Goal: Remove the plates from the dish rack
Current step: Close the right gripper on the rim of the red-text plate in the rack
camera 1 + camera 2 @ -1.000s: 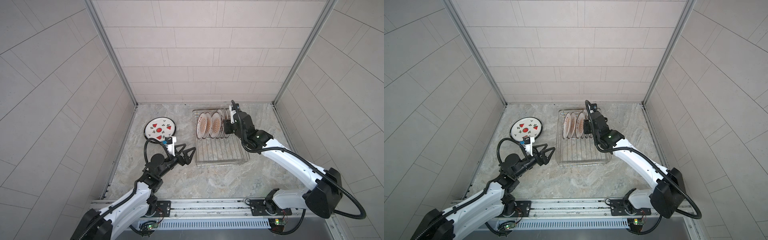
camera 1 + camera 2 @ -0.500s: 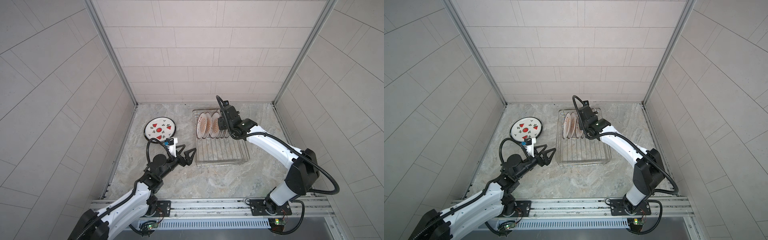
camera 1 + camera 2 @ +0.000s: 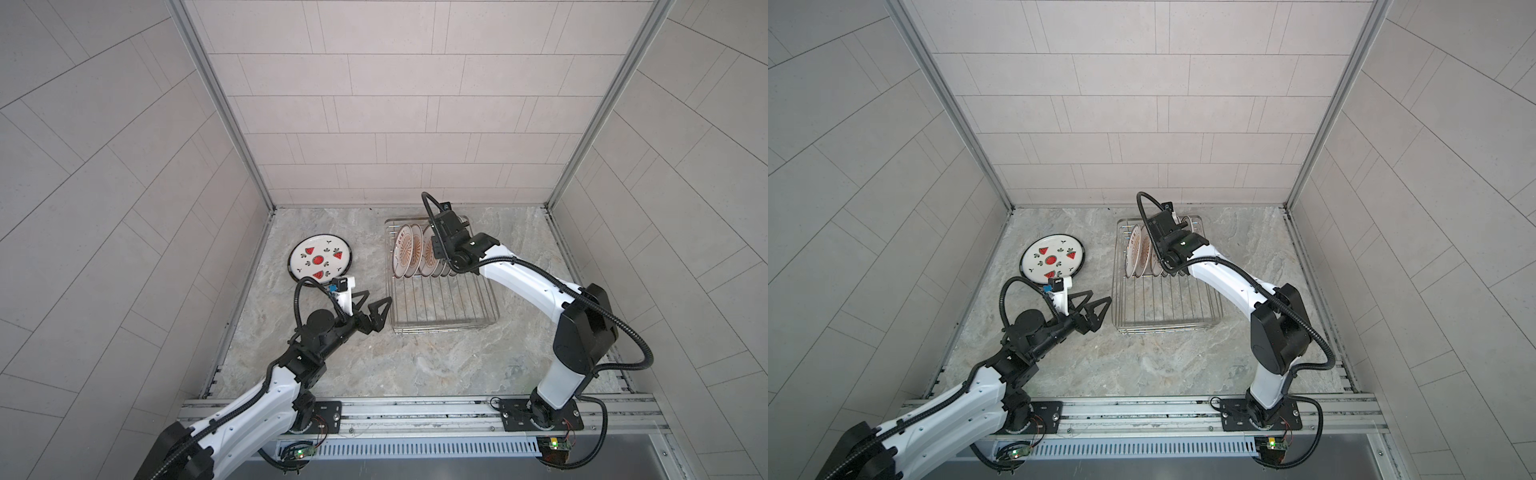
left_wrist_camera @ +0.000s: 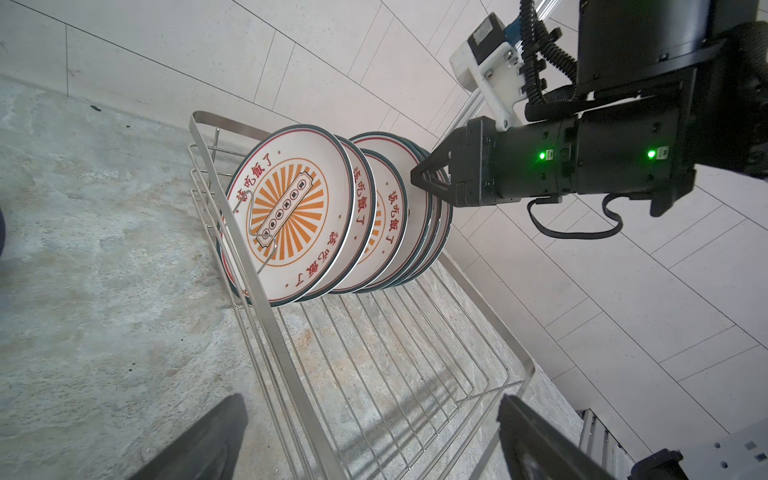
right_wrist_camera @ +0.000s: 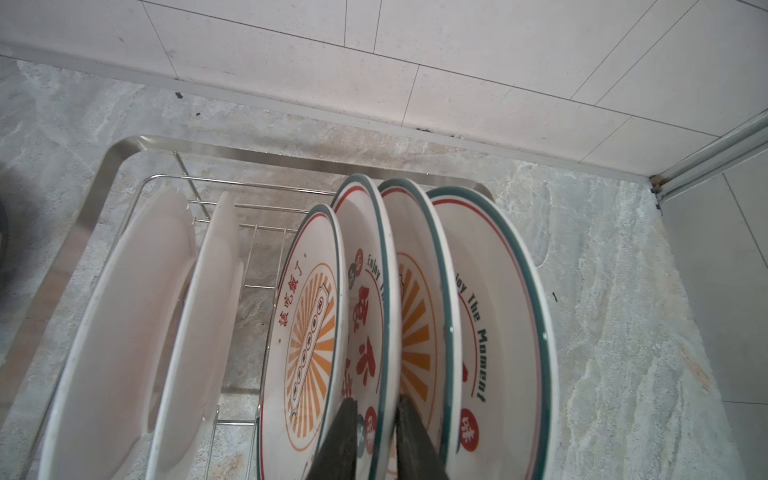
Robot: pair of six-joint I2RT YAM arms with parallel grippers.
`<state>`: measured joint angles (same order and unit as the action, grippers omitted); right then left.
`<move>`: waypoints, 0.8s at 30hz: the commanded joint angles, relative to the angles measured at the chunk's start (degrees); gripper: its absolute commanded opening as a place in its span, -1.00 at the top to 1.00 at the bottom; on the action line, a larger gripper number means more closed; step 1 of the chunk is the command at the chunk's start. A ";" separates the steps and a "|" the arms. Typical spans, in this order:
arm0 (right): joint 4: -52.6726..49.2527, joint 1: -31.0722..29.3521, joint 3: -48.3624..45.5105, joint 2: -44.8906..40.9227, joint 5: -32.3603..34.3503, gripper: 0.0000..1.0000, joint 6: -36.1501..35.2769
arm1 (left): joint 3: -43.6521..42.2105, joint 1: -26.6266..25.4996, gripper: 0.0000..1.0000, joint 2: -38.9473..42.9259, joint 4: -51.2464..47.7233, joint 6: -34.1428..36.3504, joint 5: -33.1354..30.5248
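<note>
Six plates (image 4: 299, 187) stand upright at the far end of the rack (image 3: 440, 299). The right wrist view shows the right gripper (image 5: 376, 401): narrow, astride the red-lettered plate (image 5: 365, 299)'s rim, can't tell if clamped. Both top views hide that. Only they show the watermelon plate (image 3: 319, 261) flat by the bench (image 3: 415, 365)'s left edge, and the left gripper (image 3: 378, 296) wide, near the rack.

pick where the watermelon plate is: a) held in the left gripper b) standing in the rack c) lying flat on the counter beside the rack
c: the watermelon plate lies flat on the counter to the left of the dish rack, and the left gripper is open and empty.
</note>
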<state>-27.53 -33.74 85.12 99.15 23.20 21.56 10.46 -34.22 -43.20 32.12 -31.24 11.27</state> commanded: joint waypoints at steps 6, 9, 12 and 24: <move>-1.67 -0.28 4.28 5.35 4.20 0.61 1.55 | 1.10 -0.49 -1.00 3.54 -1.86 0.83 -4.04; -2.53 -0.28 5.59 6.67 4.68 0.68 1.64 | 1.03 -0.50 -1.00 3.97 -2.46 0.79 -4.25; -2.97 -0.35 6.54 7.19 4.66 0.68 1.62 | 1.28 -0.43 -1.00 3.75 -2.65 0.30 -4.46; -1.26 -0.28 6.05 6.22 5.47 0.75 2.47 | 1.17 -0.49 -1.00 3.71 -2.50 -0.31 -4.55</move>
<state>-28.84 -33.74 91.07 105.82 27.59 23.33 10.50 -34.33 -40.12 29.21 -31.48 7.42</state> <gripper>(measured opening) 0.132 0.999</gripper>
